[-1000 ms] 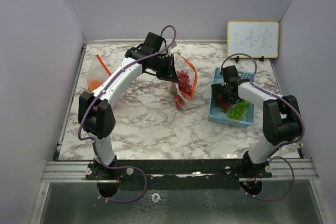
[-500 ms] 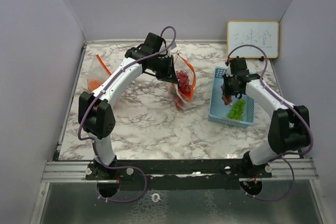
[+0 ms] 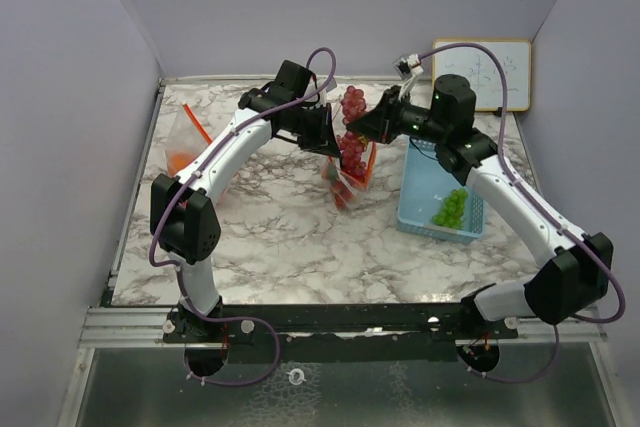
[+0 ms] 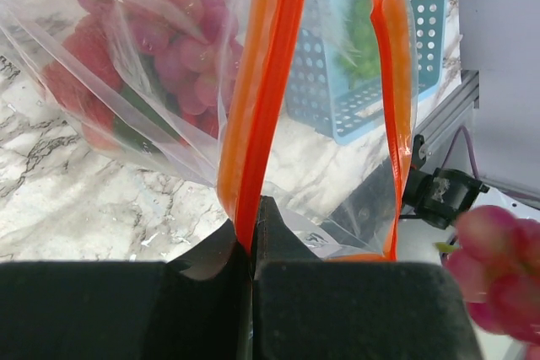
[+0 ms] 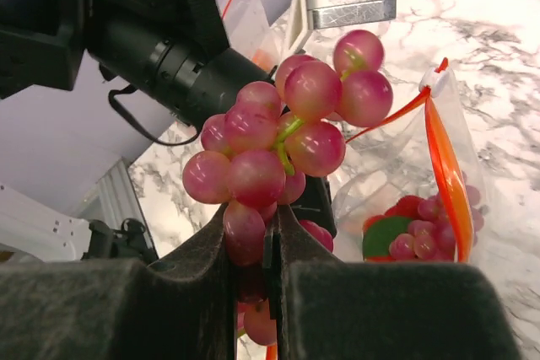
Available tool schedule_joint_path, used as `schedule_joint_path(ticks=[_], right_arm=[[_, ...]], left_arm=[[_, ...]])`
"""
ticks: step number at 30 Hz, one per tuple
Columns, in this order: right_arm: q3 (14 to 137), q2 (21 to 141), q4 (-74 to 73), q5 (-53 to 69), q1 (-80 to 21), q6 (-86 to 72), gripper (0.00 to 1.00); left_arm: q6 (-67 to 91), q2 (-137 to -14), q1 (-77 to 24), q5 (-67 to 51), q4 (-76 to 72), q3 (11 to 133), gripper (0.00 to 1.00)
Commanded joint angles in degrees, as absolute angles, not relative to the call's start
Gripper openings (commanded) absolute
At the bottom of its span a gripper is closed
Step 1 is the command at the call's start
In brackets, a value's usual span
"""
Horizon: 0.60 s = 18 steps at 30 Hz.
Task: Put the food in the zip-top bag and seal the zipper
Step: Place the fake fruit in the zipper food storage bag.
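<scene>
You are looking at a robotics lab test cell, not a home or a kitchen. Plain lavender-grey panel walls (image 3: 70, 77) box in a marble-patterned desk (image 3: 280, 247) on three sides. The white-and-black left robot arm (image 3: 235, 142) and right robot arm (image 3: 520, 202) stand on a silver slotted aluminium rail (image 3: 130, 325) at the near edge, trailing purple cables (image 3: 321, 51). A small handwritten whiteboard (image 3: 505, 82) leans on the back wall. Your props are staged: a bunch of pink-red toy grapes (image 5: 278, 141) and a clear plastic zip-top bag with an orange zipper (image 4: 261, 82).
</scene>
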State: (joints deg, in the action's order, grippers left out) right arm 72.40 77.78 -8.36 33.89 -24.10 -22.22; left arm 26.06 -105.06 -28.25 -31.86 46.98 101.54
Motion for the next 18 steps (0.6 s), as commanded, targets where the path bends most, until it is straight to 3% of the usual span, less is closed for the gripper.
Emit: schedule_joint_path(ticks=[1, 5, 8, 13, 14, 18], right_arm=[[71.13, 83.03, 3.33, 35.82, -24.69, -31.45, 0.04], [71.64, 85.48, -6.11, 24.95, -24.96, -29.38, 0.3], [71.98, 85.55, -10.3, 23.03, -25.03, -26.1, 0.57], [73.39, 82.48, -16.21, 21.34, -25.14, -22.02, 0.95], [73.53, 81.12, -17.08, 20.44, -25.14, -21.46, 1.0], [75.9, 75.95, -26.1, 8.92, -25.09, -20.06, 1.0]], left_arm=[[26.11, -103.83, -28.48, -32.17, 46.17, 101.94, 0.0], [26.18, -102.36, -28.47, -31.95, 45.56, 100.06, 0.0], [26.49, -101.34, -28.48, -31.73, 44.74, 98.6, 0.0], [26.42, -102.0, -28.48, -32.25, 44.3, 98.35, 0.0], [26.25, -102.27, -28.48, -32.21, 44.31, 98.77, 0.0], [25.51, -103.53, -28.49, -32.23, 45.29, 100.9, 0.0]])
